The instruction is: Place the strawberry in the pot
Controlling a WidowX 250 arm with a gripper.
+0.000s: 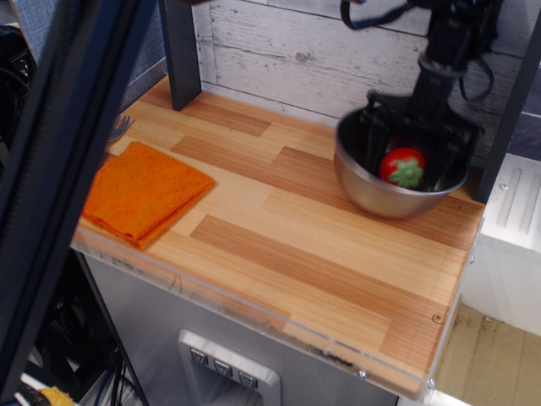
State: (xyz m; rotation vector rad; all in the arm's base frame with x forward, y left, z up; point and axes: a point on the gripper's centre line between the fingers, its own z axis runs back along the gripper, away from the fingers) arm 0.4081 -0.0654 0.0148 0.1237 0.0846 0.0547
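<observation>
A: Where's the claw [412,152]?

B: Far right of the table, lowered into the pot [365,188]. Its dark fingers [374,139] reach down inside, one on each side of the strawberry [403,167]. The picture is motion-blurred there.

A: Is it gripping the berry?

B: I cannot tell. The fingers stand on both flanks of it, fairly narrow, but the blur hides whether they touch it or stand just off.

A: And the strawberry itself?

B: Inside the pot, red body with the green cap facing the camera, low between the fingers. Whether it rests on the bottom is hidden.

A: The pot?

B: A shiny steel bowl at the far right of the wooden table [287,245], near the white plank wall [296,51]. Its rim looks tilted, the left side seeming higher, though the blur makes that uncertain.

A: Anything else out there?

B: A folded orange cloth [144,191] lies at the left, well apart from the pot. Just beyond it the tines of a fork [119,127] peek out. A dark bar [59,186], blurred and close to the camera, slants across the left side and covers the rest of the fork. A dark post [181,52] stands at the far left corner.
</observation>
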